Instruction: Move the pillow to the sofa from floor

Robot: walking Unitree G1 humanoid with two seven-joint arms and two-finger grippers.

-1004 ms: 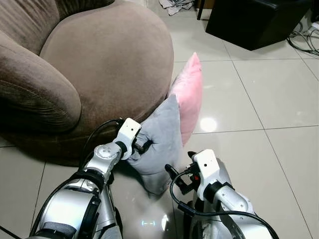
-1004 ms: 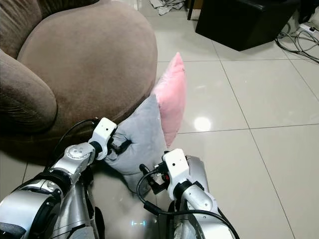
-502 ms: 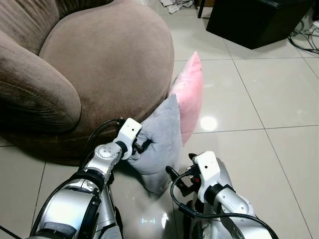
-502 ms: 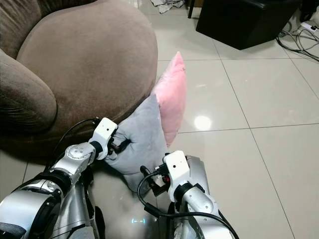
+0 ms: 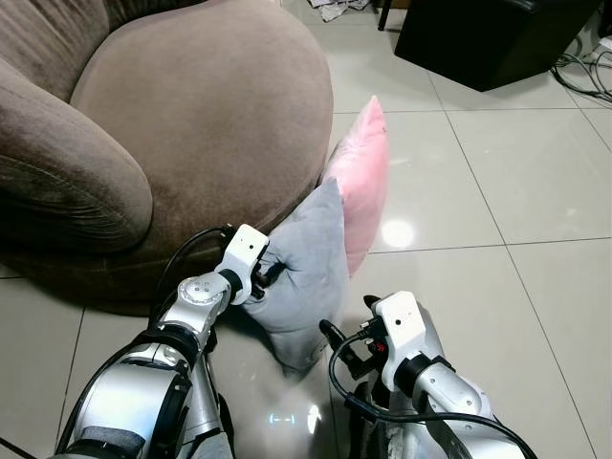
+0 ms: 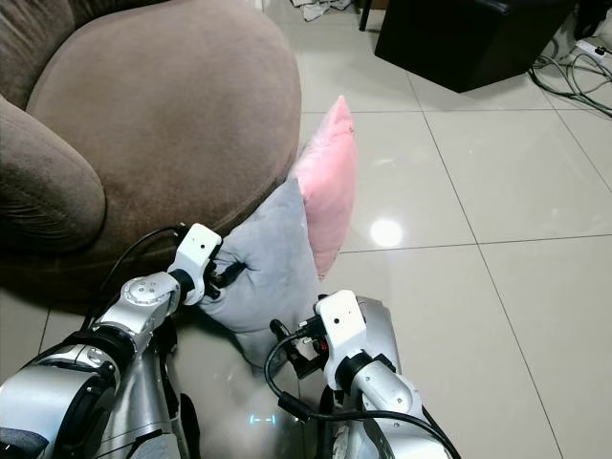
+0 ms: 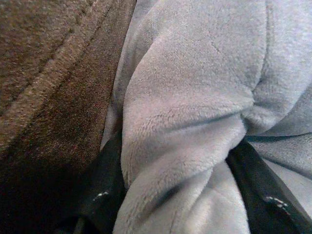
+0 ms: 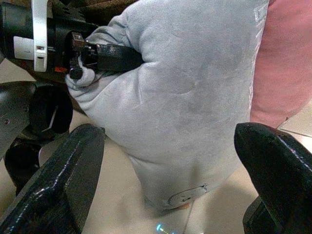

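A grey pillow stands on its corner on the tiled floor, leaning against the brown sofa. A pink pillow leans just behind it. My left gripper is shut on a fold of the grey pillow's left edge; in the left wrist view the plush is pinched between the two black fingers. My right gripper is open, low by the pillow's bottom corner. In the right wrist view its fingers stand wide apart with the grey pillow just ahead of them.
A black cabinet stands at the back right with cables beside it. A crumpled cloth lies on the floor at the far end. Open tiled floor stretches to the right.
Almost nothing has moved. The left gripper keeps its hold on the grey pillow, and the right arm has drifted very slightly lower in view.
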